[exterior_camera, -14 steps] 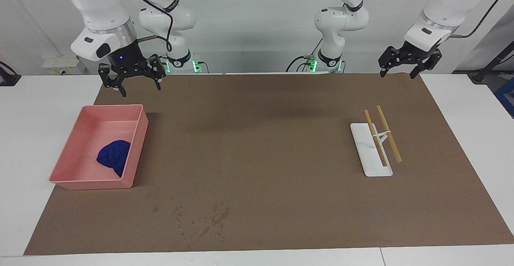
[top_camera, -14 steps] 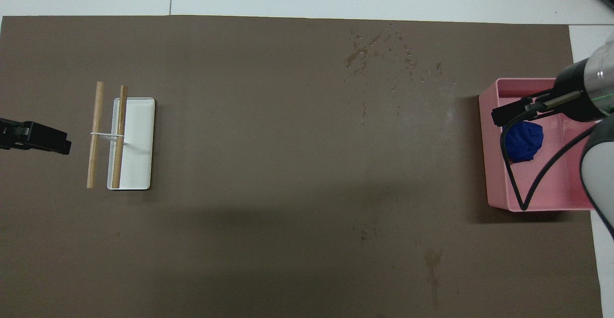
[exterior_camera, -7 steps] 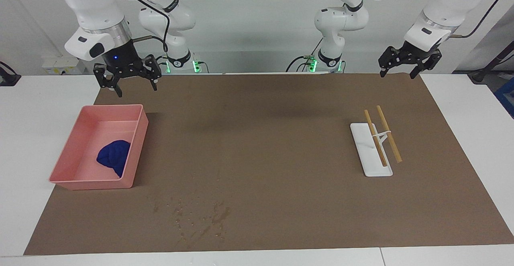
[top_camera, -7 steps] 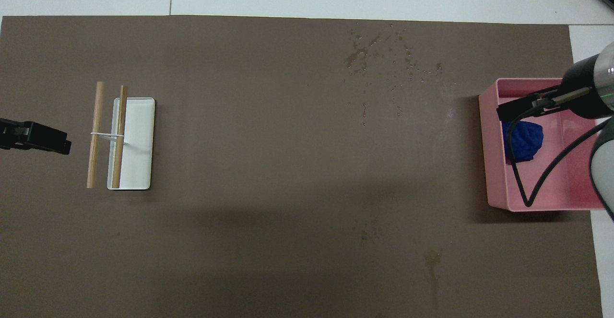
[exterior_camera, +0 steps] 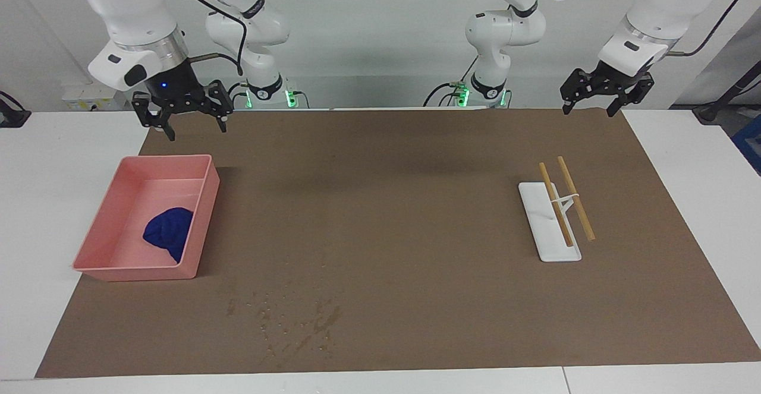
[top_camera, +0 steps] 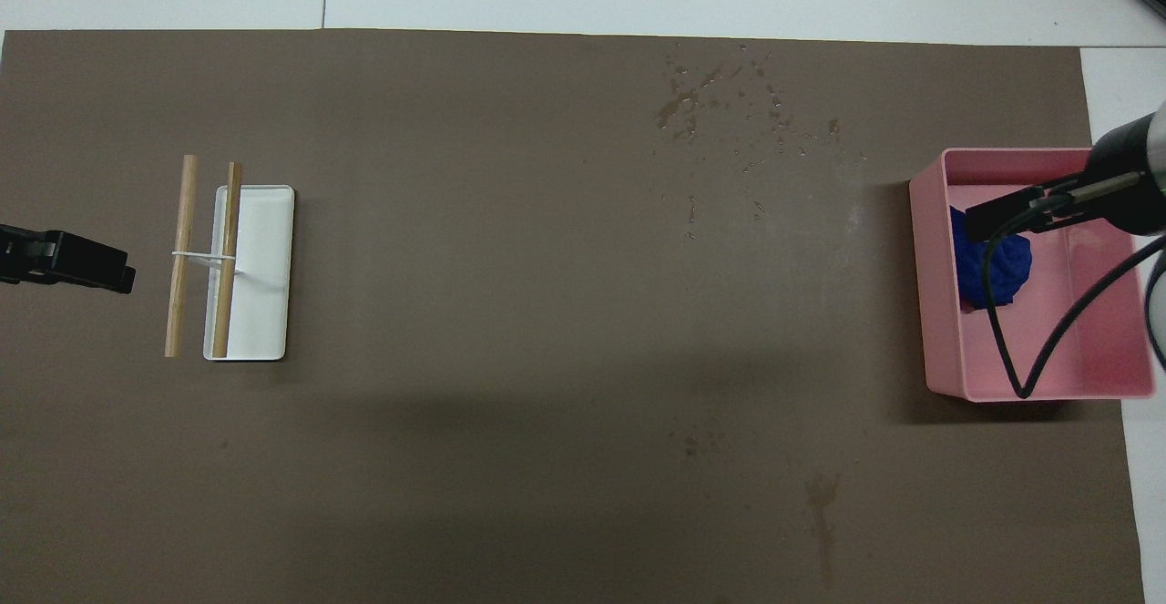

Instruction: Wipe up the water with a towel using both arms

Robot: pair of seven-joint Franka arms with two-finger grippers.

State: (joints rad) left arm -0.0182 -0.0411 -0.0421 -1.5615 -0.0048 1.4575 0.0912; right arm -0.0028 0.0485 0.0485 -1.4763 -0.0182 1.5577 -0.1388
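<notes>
The blue towel point(exterior_camera: 169, 230) lies bunched in the pink tray point(exterior_camera: 137, 274), toward the right arm's end of the table. It also shows in the overhead view point(top_camera: 1007, 267), partly covered by a black cable. The water point(exterior_camera: 297, 322) is a patch of droplets and streaks on the brown mat, farther from the robots than the tray; it also shows in the overhead view point(top_camera: 720, 112). My right gripper point(exterior_camera: 196, 131) is open and empty, high in the air over the tray. My left gripper point(exterior_camera: 588, 109) is open and empty, waiting over the mat's edge at the left arm's end.
A white rectangular dish point(exterior_camera: 544, 233) with two wooden sticks point(exterior_camera: 575, 198) tied across it lies toward the left arm's end; it also shows in the overhead view point(top_camera: 264, 285). The brown mat point(top_camera: 501, 312) covers most of the table.
My right gripper has drifted toward the right arm's end of the table, staying high over the tray. The left arm, towel and water have not moved.
</notes>
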